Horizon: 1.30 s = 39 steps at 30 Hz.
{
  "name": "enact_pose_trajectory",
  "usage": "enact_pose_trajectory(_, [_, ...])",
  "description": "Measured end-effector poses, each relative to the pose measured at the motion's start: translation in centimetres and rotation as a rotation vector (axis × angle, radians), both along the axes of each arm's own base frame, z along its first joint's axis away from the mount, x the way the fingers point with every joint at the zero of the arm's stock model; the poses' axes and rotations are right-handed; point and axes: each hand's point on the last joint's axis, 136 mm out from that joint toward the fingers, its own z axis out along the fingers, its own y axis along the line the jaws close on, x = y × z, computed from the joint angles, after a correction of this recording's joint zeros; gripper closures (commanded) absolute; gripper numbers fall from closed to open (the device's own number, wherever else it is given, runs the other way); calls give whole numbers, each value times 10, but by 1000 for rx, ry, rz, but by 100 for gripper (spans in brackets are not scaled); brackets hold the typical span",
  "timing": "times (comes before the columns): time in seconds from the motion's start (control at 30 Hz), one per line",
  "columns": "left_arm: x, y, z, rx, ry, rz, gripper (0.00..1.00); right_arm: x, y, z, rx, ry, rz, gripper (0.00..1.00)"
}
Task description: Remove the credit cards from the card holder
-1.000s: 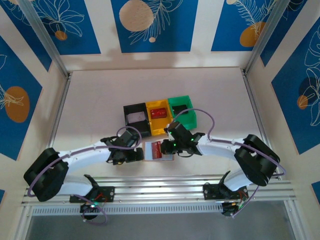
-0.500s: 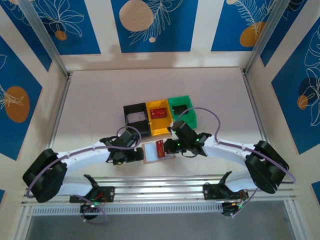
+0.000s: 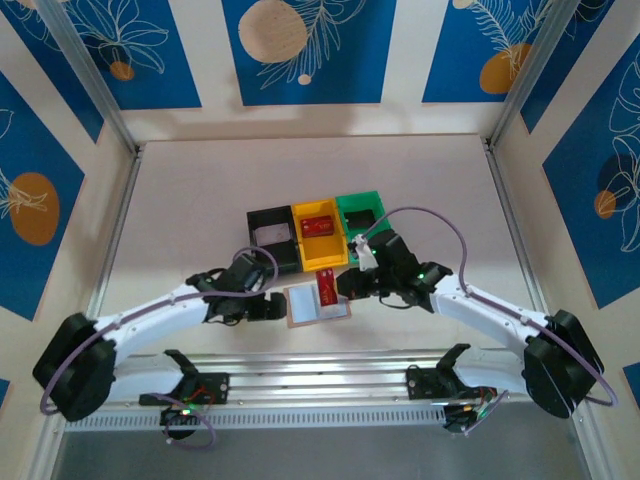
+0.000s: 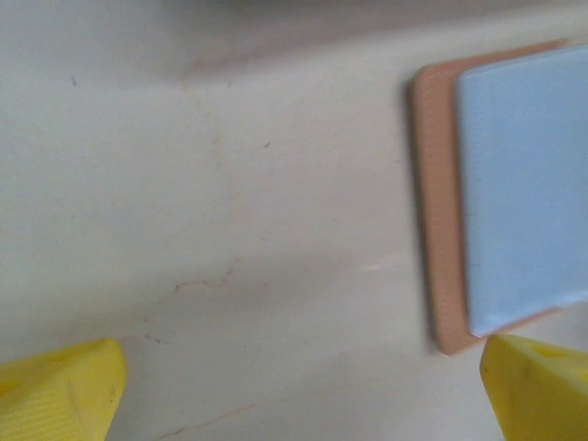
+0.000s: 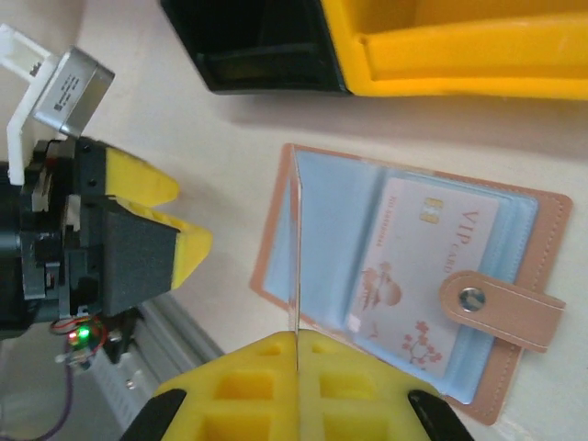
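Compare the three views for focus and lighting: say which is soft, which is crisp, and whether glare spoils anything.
Left wrist: soft throughout, with the edge of the card holder and the yellow fingertips smeared. Right wrist: crisp, the holder's stitching and the print on the pocketed credit card readable. Top external: evenly lit, no harsh glare, small things lacking detail.

Place: a robot lab test cell.
Worktop (image 3: 200,200): plain beige, boxed in.
Walls (image 3: 340,70): blue-and-cream printed panels around the worktop.
Frame (image 3: 93,85): aluminium posts at the worktop's far corners.
Rail (image 3: 320,380): slotted aluminium along the worktop's near edge, carrying two robot arms (image 3: 150,315).
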Motion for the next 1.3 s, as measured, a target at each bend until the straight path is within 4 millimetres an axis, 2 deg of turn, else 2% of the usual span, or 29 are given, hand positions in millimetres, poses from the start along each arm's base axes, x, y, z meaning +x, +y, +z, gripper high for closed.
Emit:
enact_pose_trajectory(0.17, [10,-12,65,-167,-199,-112,1,-10,6,17,88,-4,92,100])
enact_pose_trajectory(0.27, [8,-18,86,-232,-254,-171,0,-18,10,25,134,-1,148,100])
enact_pose_trajectory(0.43, [-4,-32,96,-311,-231,-267,3,-31,18,40,211,-2,238,100])
enact_pose_trajectory(0.57, [-9,-44,113,-372,-224,-334,6,-39,23,52,276,-7,303,100])
enact_pose_trajectory(0.83, [-16,-68,134,-521,-192,-412,17,-54,29,59,344,-2,385,100])
enact_pose_trajectory(1.0, [-17,-82,137,-617,-159,-424,31,-64,35,63,363,-4,433,100])
enact_pose_trajectory(1.13, [-18,-88,134,-661,-117,-417,39,-68,39,58,362,19,457,100])
enact_pose_trajectory(1.3, [-18,-93,141,-711,-110,-420,51,-70,42,54,358,28,468,100])
